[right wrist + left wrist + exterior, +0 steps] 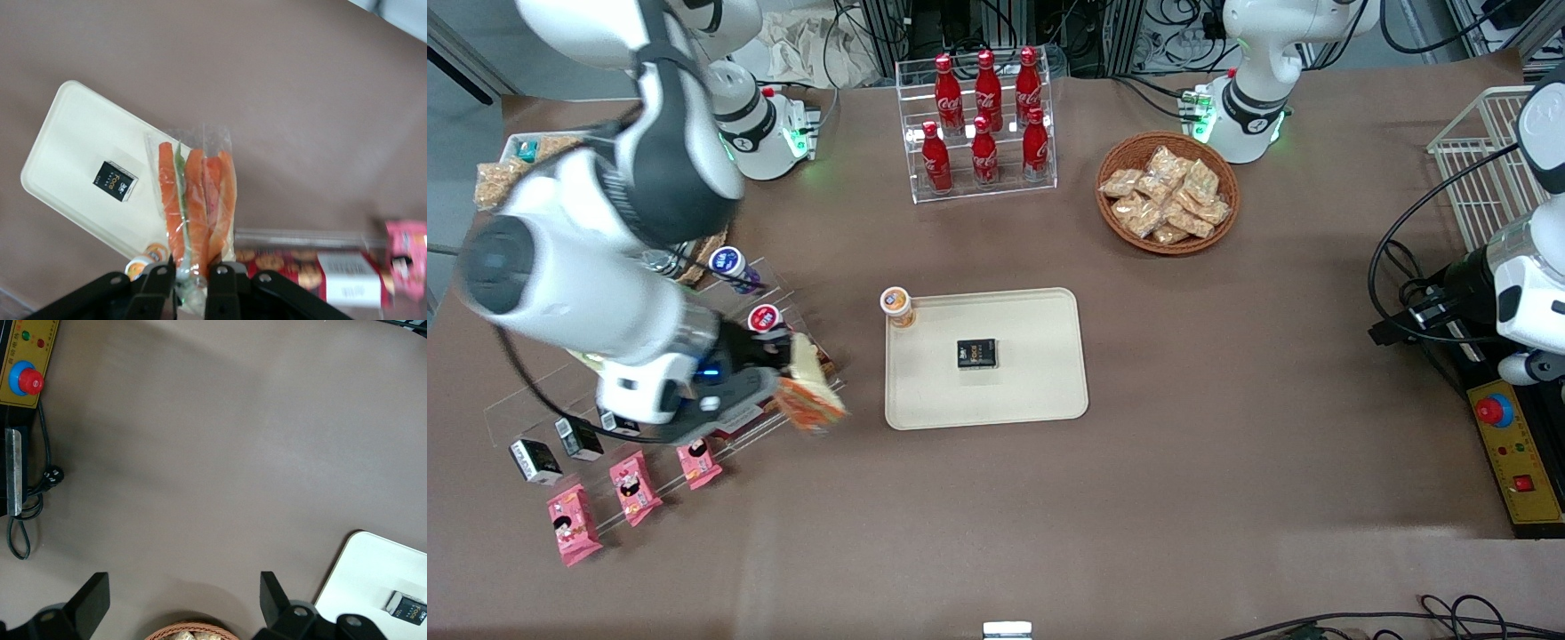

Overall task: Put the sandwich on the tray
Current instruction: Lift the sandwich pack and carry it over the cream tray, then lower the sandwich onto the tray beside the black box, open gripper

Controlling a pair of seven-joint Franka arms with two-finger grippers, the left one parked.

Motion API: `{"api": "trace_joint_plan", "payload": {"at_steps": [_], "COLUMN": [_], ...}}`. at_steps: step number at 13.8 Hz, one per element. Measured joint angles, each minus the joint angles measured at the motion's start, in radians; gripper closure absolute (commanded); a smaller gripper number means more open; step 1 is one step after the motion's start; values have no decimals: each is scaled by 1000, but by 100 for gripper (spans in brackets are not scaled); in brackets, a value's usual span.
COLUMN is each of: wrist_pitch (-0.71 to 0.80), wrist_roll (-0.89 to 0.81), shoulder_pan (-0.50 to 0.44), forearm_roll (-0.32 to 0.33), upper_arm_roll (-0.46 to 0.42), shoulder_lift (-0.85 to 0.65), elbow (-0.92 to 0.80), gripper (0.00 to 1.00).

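Note:
A clear-wrapped sandwich [811, 384] with orange-red and green filling hangs in the air, and my right gripper [778, 369] is shut on it. In the right wrist view the sandwich [195, 200] sticks out from between the gripper [193, 273] fingers. It is held above the clear display rack, beside the cream tray [1032, 391] and apart from it. The tray [67, 147] carries a small black box [977, 353] in its middle and a small orange-lidded cup [896, 307] at the corner toward the working arm's end.
A clear tiered rack [525, 409] under my arm holds black boxes, pink snack packets [575, 524] and lidded cups. A stand of red cola bottles [983, 116] and a wicker basket of snack bags [1167, 192] lie farther from the front camera than the tray.

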State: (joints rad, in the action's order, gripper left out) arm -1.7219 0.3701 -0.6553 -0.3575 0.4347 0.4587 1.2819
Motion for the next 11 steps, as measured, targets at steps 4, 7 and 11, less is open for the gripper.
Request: {"api": "trace_joint_plan", "payload": {"at_steps": [4, 7, 11], "wrist_pitch": [-151, -229, -372], "wrist_roll": [62, 70, 100], "shoulder_pan": [-120, -209, -331], "forearm_roll": [27, 116, 173], "upper_arm_roll": [-2, -3, -5], "shoulder_lift": [93, 158, 254], "elbow": [6, 7, 36], "gripper": [96, 96, 96]}}
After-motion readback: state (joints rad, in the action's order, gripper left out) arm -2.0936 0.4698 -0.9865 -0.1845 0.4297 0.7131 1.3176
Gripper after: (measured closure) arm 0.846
